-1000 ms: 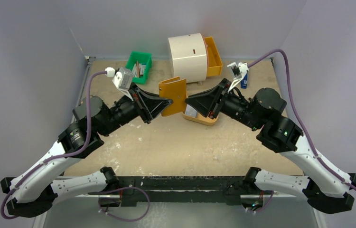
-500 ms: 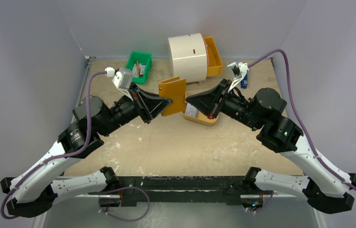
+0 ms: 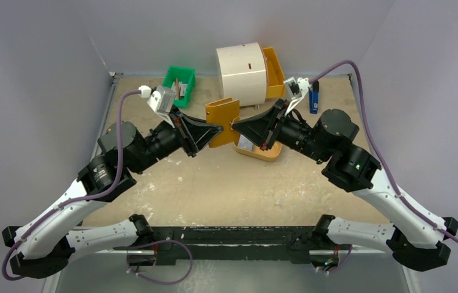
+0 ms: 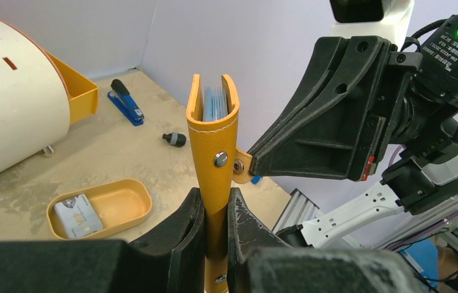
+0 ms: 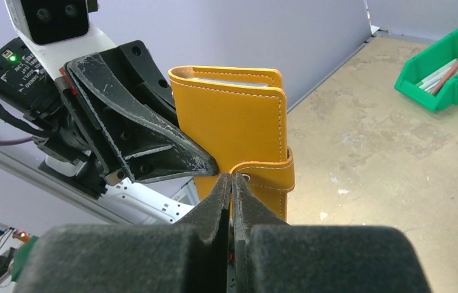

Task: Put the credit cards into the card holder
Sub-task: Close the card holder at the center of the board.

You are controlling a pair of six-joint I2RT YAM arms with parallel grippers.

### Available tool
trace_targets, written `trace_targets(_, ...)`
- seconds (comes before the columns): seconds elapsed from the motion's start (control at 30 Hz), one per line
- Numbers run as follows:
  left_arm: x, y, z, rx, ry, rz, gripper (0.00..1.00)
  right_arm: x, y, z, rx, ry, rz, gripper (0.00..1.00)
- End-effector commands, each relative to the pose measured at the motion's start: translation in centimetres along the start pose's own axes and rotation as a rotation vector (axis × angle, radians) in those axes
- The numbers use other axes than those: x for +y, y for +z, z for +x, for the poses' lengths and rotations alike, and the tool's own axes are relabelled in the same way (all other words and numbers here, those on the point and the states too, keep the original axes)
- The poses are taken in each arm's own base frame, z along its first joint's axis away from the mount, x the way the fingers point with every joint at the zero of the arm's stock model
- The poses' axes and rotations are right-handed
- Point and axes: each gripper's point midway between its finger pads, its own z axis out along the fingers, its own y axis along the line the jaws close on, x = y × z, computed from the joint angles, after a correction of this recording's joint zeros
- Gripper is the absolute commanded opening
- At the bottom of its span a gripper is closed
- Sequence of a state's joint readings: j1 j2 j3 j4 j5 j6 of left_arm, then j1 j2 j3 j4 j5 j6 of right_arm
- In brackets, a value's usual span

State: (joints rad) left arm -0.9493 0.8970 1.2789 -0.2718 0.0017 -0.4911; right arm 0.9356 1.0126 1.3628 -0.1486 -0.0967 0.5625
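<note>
Right gripper moved in, pinching strap of 1 card holder, left gripper clamping it, 1 card in tray

The left fingers clamped the upright card holder, pale blue cards showing in its top. The right fingers pinched its snap strap. An orange tray on the table held a grey card.

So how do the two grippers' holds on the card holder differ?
The left gripper clamps the card holder by its folded body; the right gripper pinches only its snap strap. Left jaws stand slightly apart around it; right jaws nearly meet. Both are shut on the holder.
</note>
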Motion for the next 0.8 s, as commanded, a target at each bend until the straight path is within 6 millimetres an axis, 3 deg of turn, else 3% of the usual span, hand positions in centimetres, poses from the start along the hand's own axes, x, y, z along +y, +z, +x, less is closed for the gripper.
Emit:
trace_targets(0.0,-1.2,-0.2,-2.8,-0.089,0.022,0.041,0.0,2.5,-0.2,-2.7,-0.075,-0.002,-0.088,0.0)
trace_targets(0.33,-1.4,-0.4,-2.7,-0.085,0.019,0.053,0.0,1.5,0.0,-2.2,-0.053,0.001,-0.04,0.0)
trace_targets(0.77,-3.9,-0.8,-2.8,-0.073,-0.013,0.182,0.0,0.5,1.1,-1.7,-0.031,0.022,-0.001,0.0)
